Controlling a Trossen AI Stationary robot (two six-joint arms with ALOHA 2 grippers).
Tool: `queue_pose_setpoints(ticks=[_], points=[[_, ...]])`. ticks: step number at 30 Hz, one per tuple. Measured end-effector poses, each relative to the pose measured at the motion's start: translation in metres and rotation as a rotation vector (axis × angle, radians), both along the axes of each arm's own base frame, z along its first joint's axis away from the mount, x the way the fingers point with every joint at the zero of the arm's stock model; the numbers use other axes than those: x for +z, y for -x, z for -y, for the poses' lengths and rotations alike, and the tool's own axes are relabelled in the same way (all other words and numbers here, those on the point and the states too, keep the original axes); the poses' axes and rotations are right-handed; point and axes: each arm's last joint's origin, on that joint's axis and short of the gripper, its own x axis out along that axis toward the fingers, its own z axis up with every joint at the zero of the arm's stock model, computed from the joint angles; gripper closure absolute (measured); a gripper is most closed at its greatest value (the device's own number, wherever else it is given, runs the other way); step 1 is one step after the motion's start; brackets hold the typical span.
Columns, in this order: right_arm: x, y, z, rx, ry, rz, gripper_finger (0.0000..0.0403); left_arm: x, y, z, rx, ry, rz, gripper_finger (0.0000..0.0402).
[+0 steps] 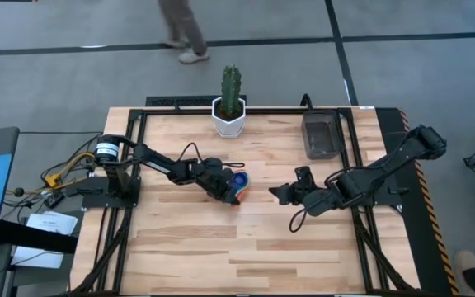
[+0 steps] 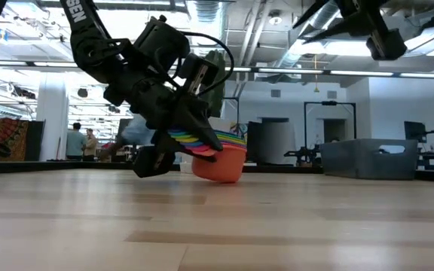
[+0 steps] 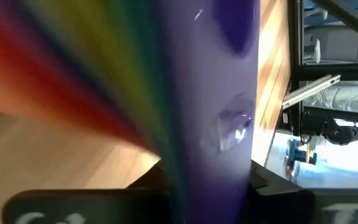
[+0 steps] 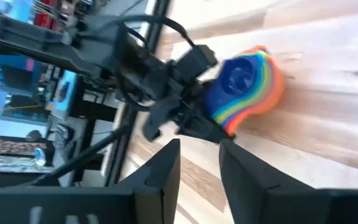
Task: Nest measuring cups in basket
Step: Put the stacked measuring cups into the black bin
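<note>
The left gripper (image 1: 225,189) pinches the nested measuring cups (image 1: 239,187) by their handles at table centre, tilted, well apart from the basket (image 1: 322,134) at far right. A loose pinch could fan the stack apart. The right gripper (image 1: 280,195) waits nearby, fingers spread. Individual cups are hard to separate.

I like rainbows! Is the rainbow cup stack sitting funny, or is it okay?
It looks tipped. The nested measuring cups lean on their side mid-table, handles pinched in the left tool, not upright. The basket is far off, near the table's back edge.
</note>
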Motion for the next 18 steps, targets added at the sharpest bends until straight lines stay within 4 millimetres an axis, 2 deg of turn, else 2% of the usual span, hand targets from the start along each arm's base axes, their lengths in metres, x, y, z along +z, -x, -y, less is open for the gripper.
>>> queue_pose_setpoints(ticks=[9,14,18], points=[[-0.021,-0.015,-0.008,0.018,-0.072,-0.047,0.0196,0.002,0.001,0.002,-0.066,0.046,0.002,0.0227],[-0.031,-0.023,-0.013,0.031,-0.119,-0.062,0.0183,0.013,0.003,0.003,-0.108,0.037,0.04,0.0165],[-0.043,-0.028,-0.016,0.04,-0.16,-0.1,0.0175,0.025,0.009,0.004,-0.136,0.015,0.04,0.0133]])
